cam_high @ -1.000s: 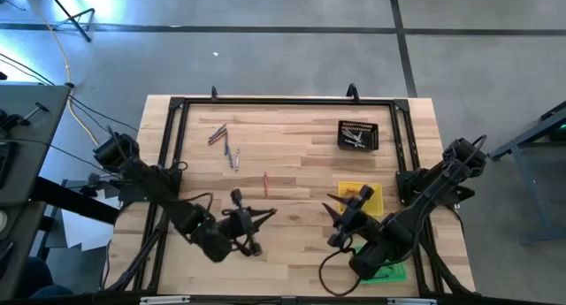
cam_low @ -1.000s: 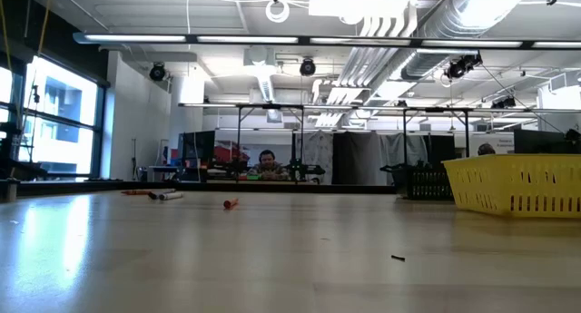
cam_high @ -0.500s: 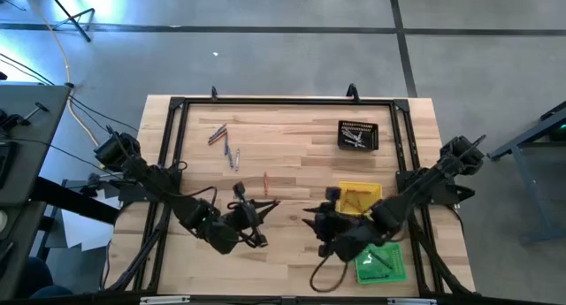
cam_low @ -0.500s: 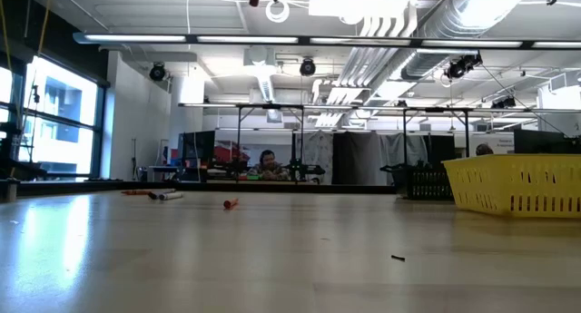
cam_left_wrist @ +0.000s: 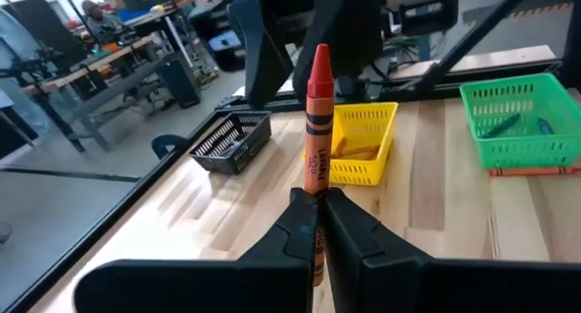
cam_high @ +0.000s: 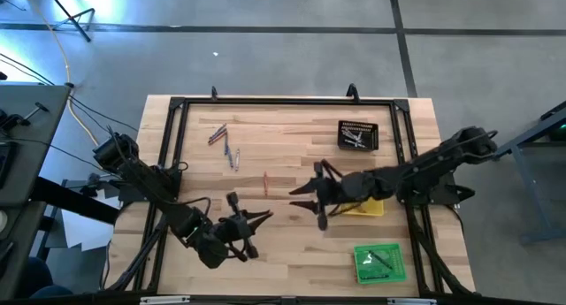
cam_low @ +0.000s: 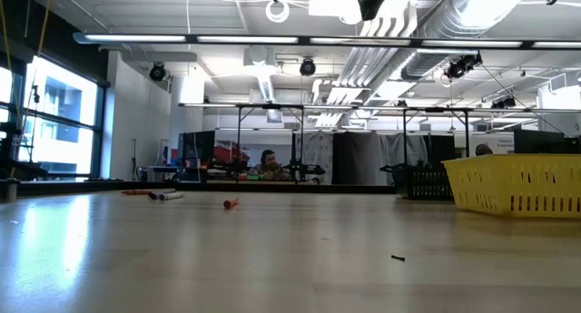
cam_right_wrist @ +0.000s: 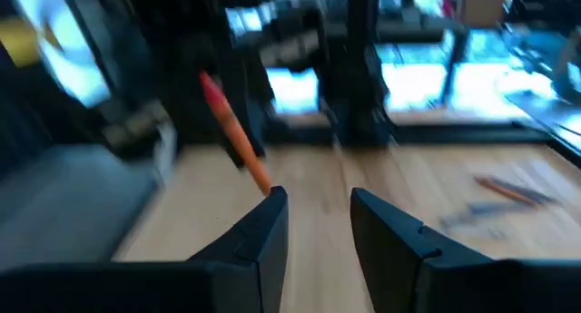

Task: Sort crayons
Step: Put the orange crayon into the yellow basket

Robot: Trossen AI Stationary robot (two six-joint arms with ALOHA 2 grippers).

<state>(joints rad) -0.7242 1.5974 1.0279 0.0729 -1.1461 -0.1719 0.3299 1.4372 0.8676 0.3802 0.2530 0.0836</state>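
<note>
Orange-red crayon (cam_left_wrist: 317,122) stands clamped in the left gripper (cam_left_wrist: 318,224), its long axis running upright across the fingertips, tip pointing up. That gripper hangs above the table's near-left part. The right gripper (cam_high: 309,197), fingers part open and holding nothing, reaches in over the table's middle, facing the left one. The held crayon lies to its left and nearer, so a handover looks likely. Loose crayons (cam_high: 225,142) lie far left, 1 more (cam_high: 265,183) at centre. Yellow tray (cam_left_wrist: 361,142), green tray (cam_high: 380,263) and black tray (cam_high: 357,135) sit on the right.
</note>
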